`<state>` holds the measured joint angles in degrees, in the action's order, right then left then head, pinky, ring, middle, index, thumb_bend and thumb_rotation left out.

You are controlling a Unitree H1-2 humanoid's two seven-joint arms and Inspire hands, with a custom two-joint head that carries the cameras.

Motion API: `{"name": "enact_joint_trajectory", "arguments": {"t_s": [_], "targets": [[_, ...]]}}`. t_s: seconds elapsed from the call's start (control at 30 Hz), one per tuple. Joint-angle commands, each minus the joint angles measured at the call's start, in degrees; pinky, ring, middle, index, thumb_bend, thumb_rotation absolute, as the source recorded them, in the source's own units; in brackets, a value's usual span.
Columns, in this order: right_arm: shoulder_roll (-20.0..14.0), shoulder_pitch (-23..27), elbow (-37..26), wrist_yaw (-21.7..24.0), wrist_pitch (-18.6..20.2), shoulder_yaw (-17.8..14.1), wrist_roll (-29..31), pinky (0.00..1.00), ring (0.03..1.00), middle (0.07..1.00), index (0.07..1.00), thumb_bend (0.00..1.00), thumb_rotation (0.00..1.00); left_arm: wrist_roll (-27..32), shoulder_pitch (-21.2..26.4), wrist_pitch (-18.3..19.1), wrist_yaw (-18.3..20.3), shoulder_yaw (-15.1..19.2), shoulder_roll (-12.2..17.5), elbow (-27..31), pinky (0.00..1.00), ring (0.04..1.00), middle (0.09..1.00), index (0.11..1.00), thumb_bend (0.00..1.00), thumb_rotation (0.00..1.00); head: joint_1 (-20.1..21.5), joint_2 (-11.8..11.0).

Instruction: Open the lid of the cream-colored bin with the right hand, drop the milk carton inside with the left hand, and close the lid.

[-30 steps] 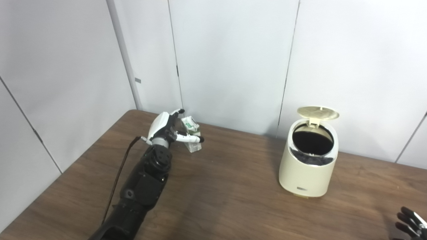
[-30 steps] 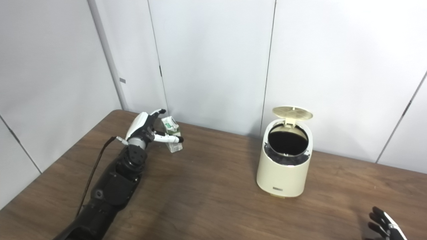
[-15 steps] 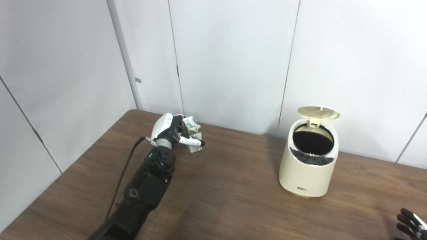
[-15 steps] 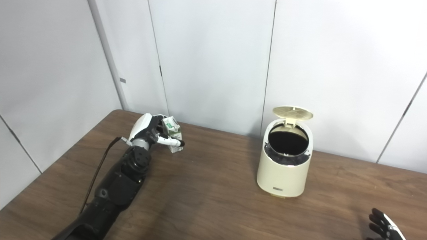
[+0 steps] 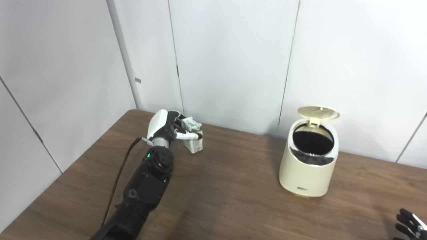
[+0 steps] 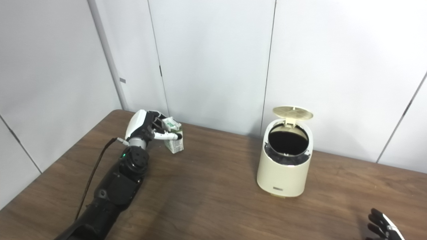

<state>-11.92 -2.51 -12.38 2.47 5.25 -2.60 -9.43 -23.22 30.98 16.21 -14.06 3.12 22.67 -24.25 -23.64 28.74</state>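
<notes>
A small white and green milk carton (image 5: pixel 195 145) stands upright at the back left of the brown table (image 5: pixel 227 200). My left hand (image 5: pixel 162 128) is shut on the milk carton, thumb across its front and fingers curled over its top and far side. The cream-colored bin (image 5: pixel 307 171) stands at the right, about a bin's width from the wall. Its round lid (image 5: pixel 318 112) is flipped up at the back, showing the dark inside. Only the fingertips of my right hand (image 5: pixel 409 222) show at the bottom right corner, spread apart and holding nothing.
White wall panels (image 5: pixel 233 60) close off the table's back edge and left side right behind the carton. Bare tabletop lies between the carton and the bin. A black cable (image 5: pixel 116 186) runs along my left forearm.
My left hand has gone from open around the carton to closed on it, with the thumb now higher across its front. Bin, lid and right hand are unchanged.
</notes>
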Motion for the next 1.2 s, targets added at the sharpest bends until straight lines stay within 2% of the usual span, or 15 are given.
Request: {"name": "enact_joint_trajectory", "arguments": {"t_s": [0.0,0.13,0.23,0.47,0.63,0.73,0.87,1.03,1.17], "targets": [[-0.1,0.7,-2.1,0.0,-0.5,-0.1,0.3,0.72,0.849,0.871,0.882,0.78,1.0,-0.4,2.8,-4.3,-3.3,0.7,1.1,0.8,0.43,0.459,0.512,0.467,0.5,0.0,0.0,0.2],[-0.1,0.7,-2.2,0.2,-0.2,-0.1,0.3,0.75,0.854,0.872,0.883,0.78,1.0,-0.3,2.8,-5.9,-4.9,0.8,0.9,0.2,0.44,0.464,0.515,0.458,0.5,0.0,0.2,0.3],[0.0,0.7,-2.4,0.2,0.2,-0.1,0.3,0.74,0.852,0.869,0.884,0.78,1.0,-0.2,2.9,-5.3,-5.2,1.0,0.5,0.6,0.45,0.467,0.514,0.46,0.5,0.0,0.5,0.3],[0.3,0.5,-3.1,0.0,0.9,0.1,-0.2,0.73,0.849,0.871,0.887,0.76,1.0,-0.3,2.3,-6.7,-6.4,1.3,-0.1,2.1,0.45,0.465,0.515,0.458,0.5,0.0,2.4,0.2],[0.6,0.6,-3.4,0.5,1.2,0.2,0.6,0.72,0.861,0.891,0.906,0.75,1.0,-0.1,0.8,-6.6,-7.1,1.9,-1.7,7.6,0.43,0.454,0.502,0.473,0.5,0.0,4.2,-0.1],[1.0,0.8,-2.8,0.9,0.6,0.0,2.7,0.78,0.895,0.91,0.925,0.72,1.0,-0.3,0.0,-6.8,-7.2,1.9,-2.9,11.1,0.41,0.449,0.494,0.48,0.5,0.0,5.2,-0.5],[1.2,1.0,-2.7,0.7,0.0,0.3,2.3,0.8,0.909,0.918,0.938,0.67,1.0,-0.1,-0.4,-7.3,-7.0,1.7,-4.9,15.1,0.35,0.437,0.477,0.488,0.48,0.0,6.2,-0.8],[1.7,0.8,-4.0,0.2,1.9,0.5,1.2,0.84,0.923,0.924,0.947,0.64,1.0,-1.0,-0.8,-4.9,-5.5,0.5,-7.0,21.1,0.35,0.438,0.48,0.487,0.48,0.0,9.2,-1.0],[2.1,0.6,-5.1,0.0,3.4,0.7,0.4,0.88,0.937,0.928,0.95,0.63,1.0,-1.0,-1.2,-5.3,-3.6,-0.5,-7.7,25.5,0.35,0.435,0.477,0.495,0.48,0.0,12.3,-0.8]]}}
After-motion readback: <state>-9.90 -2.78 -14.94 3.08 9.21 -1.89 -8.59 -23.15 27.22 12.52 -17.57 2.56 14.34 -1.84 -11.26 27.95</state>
